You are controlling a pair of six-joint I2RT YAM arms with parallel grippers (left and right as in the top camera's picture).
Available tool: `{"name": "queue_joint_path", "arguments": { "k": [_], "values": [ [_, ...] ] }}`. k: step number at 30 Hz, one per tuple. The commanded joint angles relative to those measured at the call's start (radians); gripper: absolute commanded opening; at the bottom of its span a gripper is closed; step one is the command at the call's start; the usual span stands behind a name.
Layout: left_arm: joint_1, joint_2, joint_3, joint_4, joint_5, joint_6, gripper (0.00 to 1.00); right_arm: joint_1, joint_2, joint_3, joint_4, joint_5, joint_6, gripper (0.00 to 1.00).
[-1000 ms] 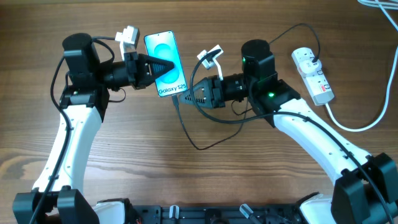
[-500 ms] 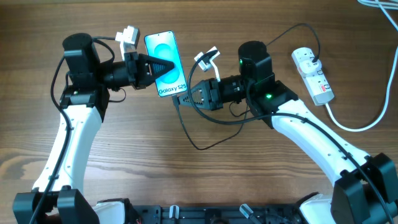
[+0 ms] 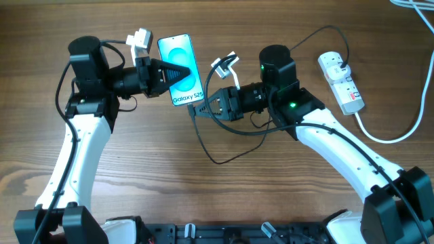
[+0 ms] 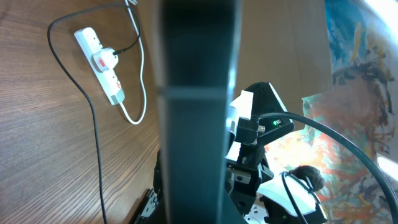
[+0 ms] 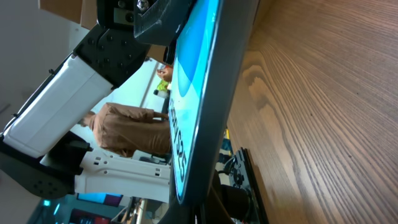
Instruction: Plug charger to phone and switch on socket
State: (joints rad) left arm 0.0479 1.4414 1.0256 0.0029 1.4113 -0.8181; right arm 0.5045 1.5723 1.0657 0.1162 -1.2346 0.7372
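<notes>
Two tools are shut. The left tool (image 3: pixel 180 72) is clamped on the phone (image 3: pixel 178 51) — its long side points toward the right tool (image 3: pixel 198 108). That tool pinches the charger (image 3: pixel 215 161) tip just beside the phone's bottom edge — nearest, I think, for plugging.

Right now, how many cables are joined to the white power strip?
2. The thin black charger cable leaves the white plug in the power strip, arching left. A thicker white cable leaves the strip's near end, curving right.
</notes>
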Motion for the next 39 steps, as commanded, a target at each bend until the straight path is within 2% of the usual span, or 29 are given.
{"name": "queue_joint_path", "arguments": {
  "k": [1,15,33,35,36,37,39],
  "values": [
    [0.001,-0.022,0.001,0.005,0.027,-0.002,0.04,-0.002,-0.003,0.013,0.003,-0.023,-0.004,0.04],
    [0.001,-0.022,0.001,0.005,0.027,-0.001,0.04,-0.030,-0.003,0.013,0.002,-0.114,0.000,0.04],
    [0.001,-0.022,0.001,0.005,0.027,-0.002,0.04,-0.002,-0.003,0.013,0.003,-0.071,-0.003,0.05],
    [0.001,-0.022,0.001,0.005,0.027,-0.002,0.04,-0.009,-0.003,0.013,0.003,-0.072,-0.003,0.29],
    [0.001,-0.022,0.001,0.005,0.027,-0.002,0.04,-0.008,-0.003,0.013,0.003,-0.072,-0.003,0.48],
    [0.001,-0.022,0.001,0.005,0.027,-0.002,0.04,-0.008,-0.003,0.013,0.003,-0.076,-0.002,0.57],
    [0.001,-0.022,0.001,0.005,0.027,-0.001,0.04,-0.004,-0.003,0.013,0.003,-0.084,-0.002,0.60]
  ]
}}
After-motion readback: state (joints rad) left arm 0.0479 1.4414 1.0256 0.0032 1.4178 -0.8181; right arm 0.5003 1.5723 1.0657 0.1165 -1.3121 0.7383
